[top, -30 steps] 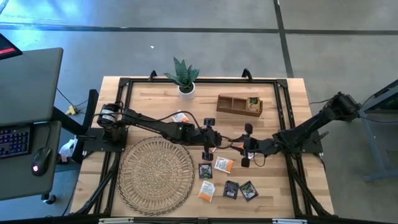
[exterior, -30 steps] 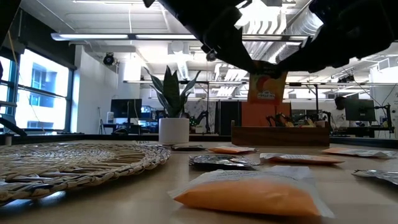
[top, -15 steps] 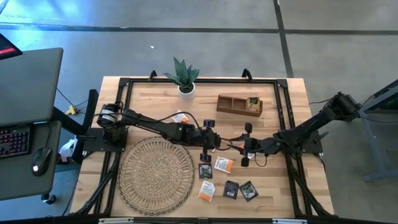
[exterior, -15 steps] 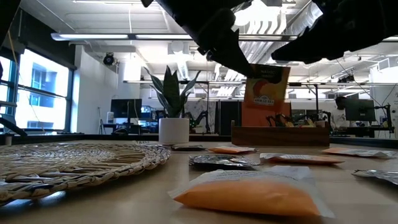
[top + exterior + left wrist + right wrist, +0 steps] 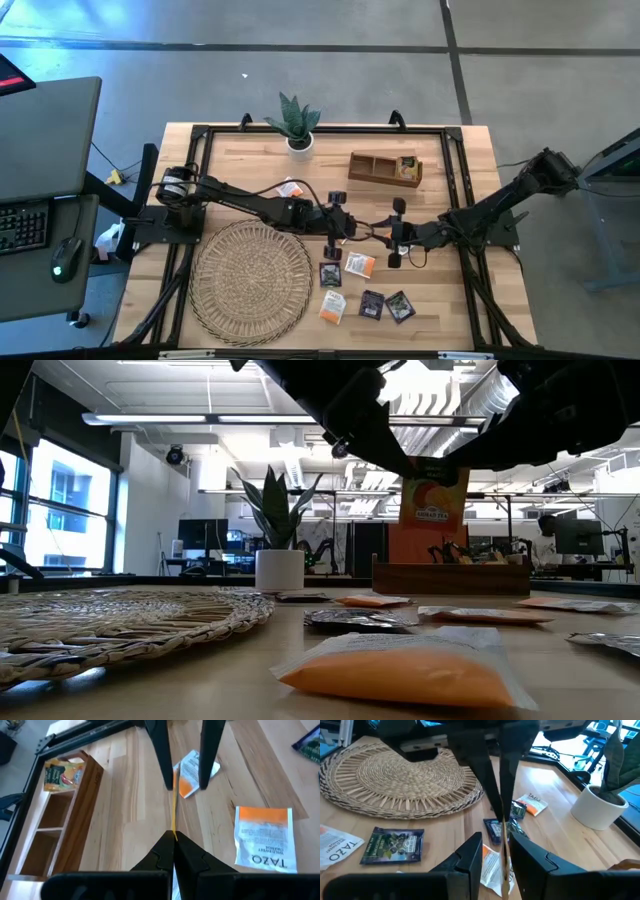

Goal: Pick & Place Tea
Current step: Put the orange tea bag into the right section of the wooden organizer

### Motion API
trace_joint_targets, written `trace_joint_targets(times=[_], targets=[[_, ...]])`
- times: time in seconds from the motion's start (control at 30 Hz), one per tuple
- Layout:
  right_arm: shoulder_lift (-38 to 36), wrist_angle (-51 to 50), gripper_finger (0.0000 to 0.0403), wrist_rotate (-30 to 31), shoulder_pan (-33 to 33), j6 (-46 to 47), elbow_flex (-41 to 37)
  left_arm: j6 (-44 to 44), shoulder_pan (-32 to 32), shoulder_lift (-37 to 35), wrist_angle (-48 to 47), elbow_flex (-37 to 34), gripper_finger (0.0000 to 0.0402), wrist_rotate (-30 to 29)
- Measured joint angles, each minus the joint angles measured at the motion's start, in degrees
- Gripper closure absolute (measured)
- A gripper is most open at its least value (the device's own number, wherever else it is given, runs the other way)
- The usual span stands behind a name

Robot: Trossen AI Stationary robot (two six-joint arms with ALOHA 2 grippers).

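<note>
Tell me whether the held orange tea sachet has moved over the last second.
Yes. In the low view the orange tea sachet swung left and tilted above the wooden tray, then returned upright.

Both arms meet mid-table above scattered sachets

Left gripper (image 5: 345,227) and right gripper (image 5: 397,243) near each other; woven mat (image 5: 250,280) left; wooden tray (image 5: 372,167) and potted plant (image 5: 296,124) far; tea sachets (image 5: 360,265) near.

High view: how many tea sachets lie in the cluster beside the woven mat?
5. Row nearer the grippers: dark sachet, orange sachet. Row farther from them: second orange sachet, black sachet, green-dark sachet. More may be hidden under the arms.
</note>
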Motion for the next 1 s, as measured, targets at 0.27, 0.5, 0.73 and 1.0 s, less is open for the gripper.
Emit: trace_joint_targets(times=[0.27,0.5,0.73,1.0], targets=[[0.0,-0.94,0.0341,1.17,0.0,0.22,0.02,0.11,0.0,0.0,0.56,0.0,0.0401,-0.84],[0.0,-1.74,0.0393,1.73,-0.04,1.29,0.0,1.74,-0.02,0.0,0.59,0.0,0.0401,-4.46],[-0.01,-2.74,0.0398,8.85,-0.04,1.96,0.01,1.57,0.0,0.02,0.49,0.0,0.0389,-4.72],[-6.45,-8.17,0.04,12.76,-0.04,1.78,0.16,1.83,-0.04,0.02,-5.49,0.0,0.0289,-8.57]])
